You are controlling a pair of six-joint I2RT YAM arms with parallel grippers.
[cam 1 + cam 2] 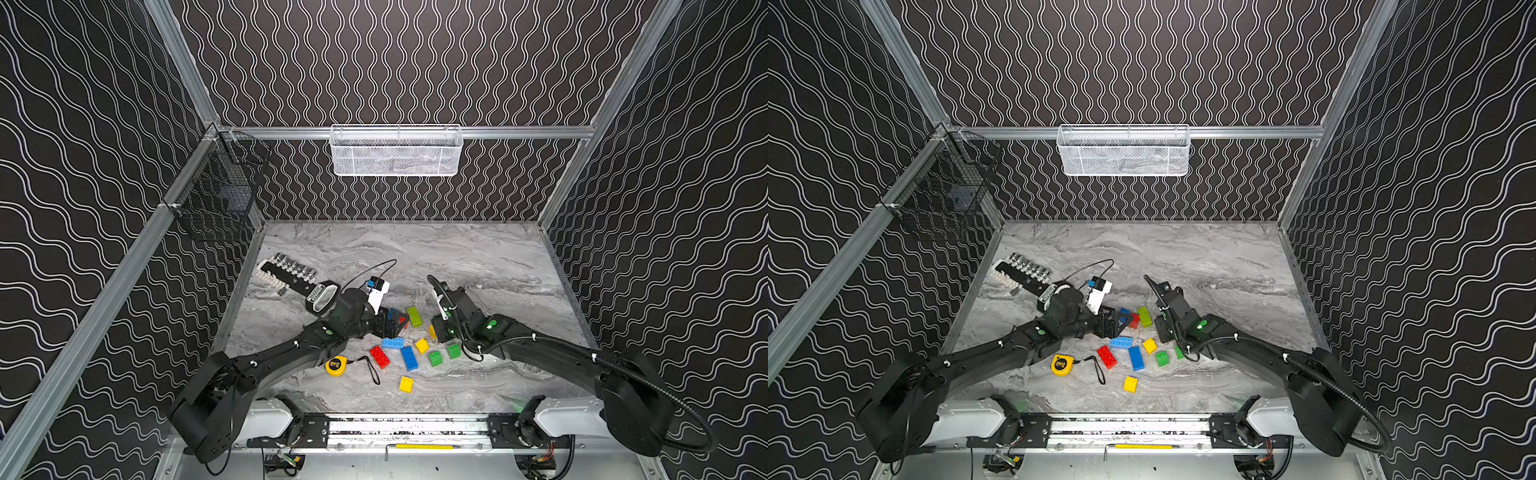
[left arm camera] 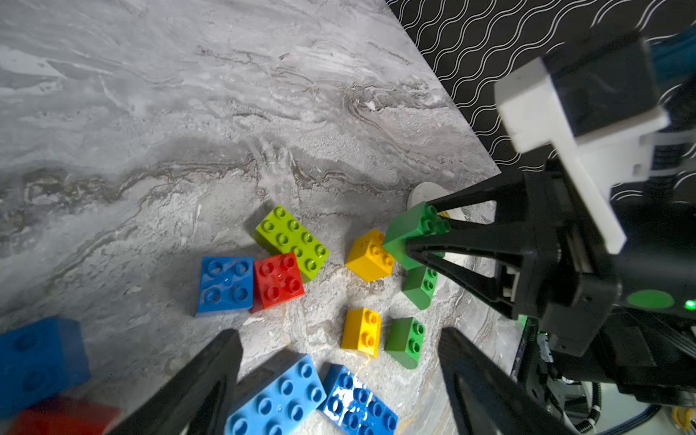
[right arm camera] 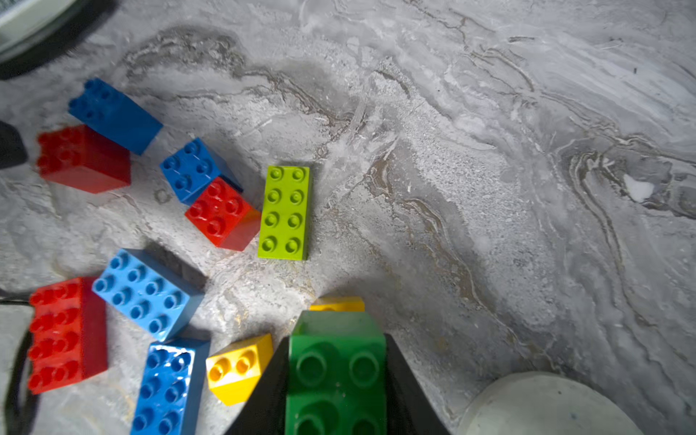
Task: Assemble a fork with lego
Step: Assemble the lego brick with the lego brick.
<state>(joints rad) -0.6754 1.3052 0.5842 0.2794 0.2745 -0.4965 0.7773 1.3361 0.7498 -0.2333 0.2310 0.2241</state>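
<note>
Lego bricks (image 1: pixel 380 356) loose on grey marbled tabletop (image 1: pixel 415 257), amid black wavy-lined walls (image 1: pixel 415 62).

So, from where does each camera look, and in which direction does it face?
Top views: high behind the robot, facing down and forward onto the marble table; left arm, right arm and the lego show.
Left wrist: on the left arm, facing past its open left hand to the bricks; the right hand, shut on a green brick, shows too.
Right wrist: on the right arm, facing the table past its fingers and the green brick.
Shared: all four show the lime brick.
</note>
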